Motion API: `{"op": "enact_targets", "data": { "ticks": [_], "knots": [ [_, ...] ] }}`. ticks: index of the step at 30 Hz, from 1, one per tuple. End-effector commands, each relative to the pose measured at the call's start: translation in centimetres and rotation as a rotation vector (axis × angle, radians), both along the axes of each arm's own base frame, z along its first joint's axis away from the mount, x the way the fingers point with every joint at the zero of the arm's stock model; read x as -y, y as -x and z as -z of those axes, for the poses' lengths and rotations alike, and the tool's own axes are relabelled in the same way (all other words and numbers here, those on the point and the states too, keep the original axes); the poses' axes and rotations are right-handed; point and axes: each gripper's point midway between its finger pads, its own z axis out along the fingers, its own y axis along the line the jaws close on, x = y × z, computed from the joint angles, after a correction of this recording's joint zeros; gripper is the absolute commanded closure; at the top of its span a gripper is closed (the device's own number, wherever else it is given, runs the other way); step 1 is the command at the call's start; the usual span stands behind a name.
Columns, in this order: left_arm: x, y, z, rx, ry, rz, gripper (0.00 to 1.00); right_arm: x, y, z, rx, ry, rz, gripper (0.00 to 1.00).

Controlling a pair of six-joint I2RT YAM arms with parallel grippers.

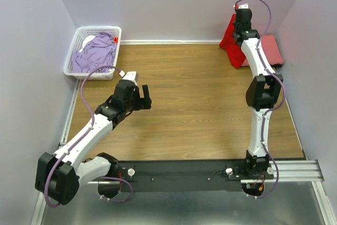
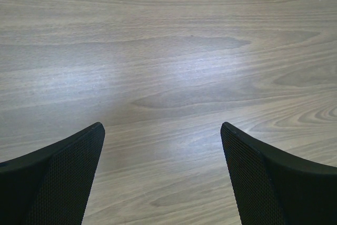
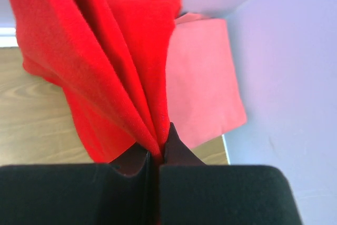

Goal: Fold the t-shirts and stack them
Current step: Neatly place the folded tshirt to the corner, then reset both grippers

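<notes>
Red t-shirt point(image 3: 105, 67): bright red, soft matte cloth with a faint nap. It is gathered into long folds and hangs in the upper right of the top view. Whether its hem touches the wood cannot be told.
Right gripper point(image 3: 156, 151): flat black fingers pressed together, pinching a bunched edge of the red t-shirt.
Salmon-pink t-shirt point(image 1: 269, 49): folded into a flat, smooth rectangle. It lies in the table's upper-right corner by the wall, just beside the red cloth and partly behind it.
Lavender t-shirt point(image 1: 97, 54): a crumpled, wrinkled heap inside the basket.
Basket point(image 1: 70, 62): white plastic lattice, rectangular, at upper left.
Left gripper point(image 2: 160, 126): jaws spread wide and holding nothing, over bare wood left of centre.
Left fingers point(image 2: 63, 177): black, tapered, with fine mesh-textured inner pads.
Table point(image 1: 195, 104): wood-grain laminate with sweeping oval rings.
</notes>
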Motion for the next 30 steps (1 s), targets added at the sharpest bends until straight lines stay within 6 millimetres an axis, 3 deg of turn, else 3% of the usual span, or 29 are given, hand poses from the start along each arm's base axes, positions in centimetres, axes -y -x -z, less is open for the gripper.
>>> {"op": "enact_targets", "data": {
  "ticks": [1, 5, 6, 9, 14, 24, 30],
  "knots": [
    [0.2, 0.6, 0.8, -0.046, 0.011, 0.012, 0.02, 2.9, -0.7, -0.6, 0.045, 0.011, 0.080, 0.99],
    [0.3, 0.5, 1.2, -0.059, 0.005, 0.018, 0.02, 5.8, -0.6, -1.0, 0.074, -0.025, 0.129, 0.99],
    [0.3, 0.4, 1.2, -0.061, 0.004, 0.020, 0.02, 5.6, -0.7, -1.2, 0.083, -0.035, 0.122, 0.99],
    [0.4, 0.4, 1.6, -0.075, -0.003, 0.022, 0.02, 8.4, -0.9, -1.3, 0.111, -0.078, 0.139, 0.99],
    [0.5, 0.2, 1.9, -0.088, -0.010, 0.028, 0.02, 11.8, -1.2, 1.4, 0.079, -0.093, 0.164, 0.98],
    [0.8, 0.1, 3.0, -0.129, -0.019, 0.034, 0.02, 15.4, -1.9, 6.6, 0.063, -0.116, 0.221, 0.94],
    [0.9, 0.2, 3.6, -0.154, -0.018, 0.036, 0.02, 17.5, -1.6, 7.9, 0.082, -0.116, 0.287, 0.93]
  ]
}}
